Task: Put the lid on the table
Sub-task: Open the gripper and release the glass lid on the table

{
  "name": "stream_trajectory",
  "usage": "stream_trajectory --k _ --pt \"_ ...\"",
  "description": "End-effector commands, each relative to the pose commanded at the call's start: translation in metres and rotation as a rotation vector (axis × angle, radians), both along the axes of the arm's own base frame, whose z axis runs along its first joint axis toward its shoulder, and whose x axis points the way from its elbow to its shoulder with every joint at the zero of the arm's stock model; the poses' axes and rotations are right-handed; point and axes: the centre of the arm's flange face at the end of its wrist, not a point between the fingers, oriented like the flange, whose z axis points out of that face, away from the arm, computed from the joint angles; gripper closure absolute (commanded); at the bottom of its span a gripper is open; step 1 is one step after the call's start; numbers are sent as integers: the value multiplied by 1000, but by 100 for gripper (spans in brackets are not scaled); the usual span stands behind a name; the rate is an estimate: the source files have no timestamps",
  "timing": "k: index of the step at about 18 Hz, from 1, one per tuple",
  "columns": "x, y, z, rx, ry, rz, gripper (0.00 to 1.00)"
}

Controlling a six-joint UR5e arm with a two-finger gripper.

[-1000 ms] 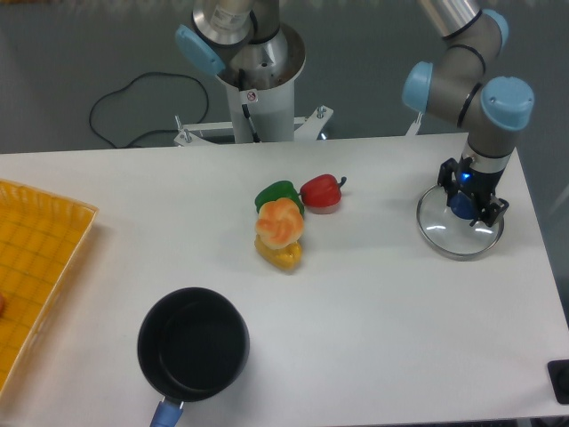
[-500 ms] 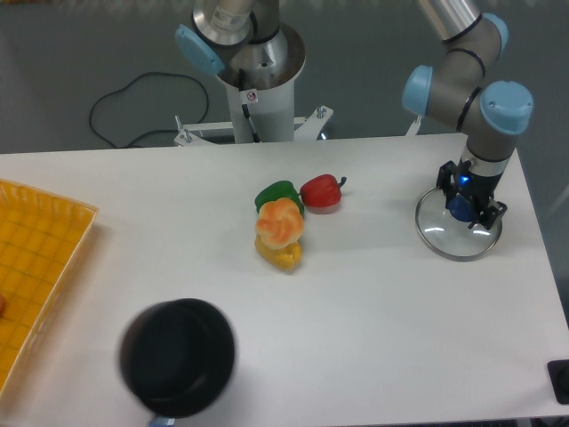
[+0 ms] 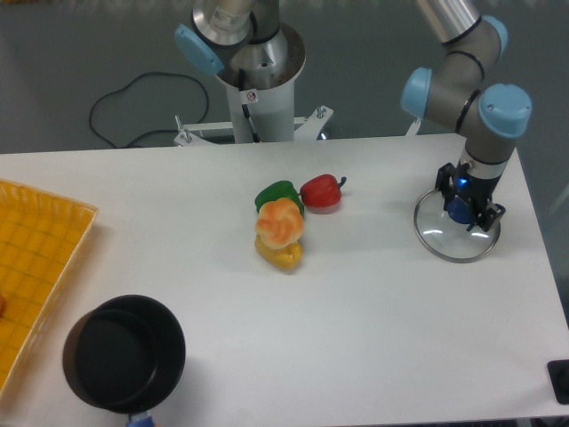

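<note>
The lid (image 3: 442, 238), a clear glass disc with a metal rim and a blue knob (image 3: 459, 210), is at the right side of the white table (image 3: 373, 311). I cannot tell whether it rests on the surface or hangs just above it. My gripper (image 3: 462, 207) points down over the lid's centre, its black fingers shut on the blue knob. The black saucepan (image 3: 124, 353) with a blue handle stands at the table's front left, far from the lid.
A green pepper (image 3: 277, 193), a red pepper (image 3: 322, 191), an orange fruit (image 3: 280, 222) and a yellow piece (image 3: 280, 256) cluster mid-table. A yellow gridded tray (image 3: 36, 258) lies at the left edge. The arm's base (image 3: 258, 80) stands behind the table. The right table edge is close to the lid.
The black saucepan has slid left along the front of the table. The gripper with the lid has barely moved in the picture.
</note>
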Motion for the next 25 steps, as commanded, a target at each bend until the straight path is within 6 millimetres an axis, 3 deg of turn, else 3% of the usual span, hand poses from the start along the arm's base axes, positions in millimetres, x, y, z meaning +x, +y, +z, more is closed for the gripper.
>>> stream_trajectory --k 7,19,21,25 --pt "-1 0 2 1 5 0 0" --pt "3 -3 22 -19 29 2 0" --pt "1 -7 40 -17 52 6 0" --pt "2 -1 54 -25 -7 -10 0"
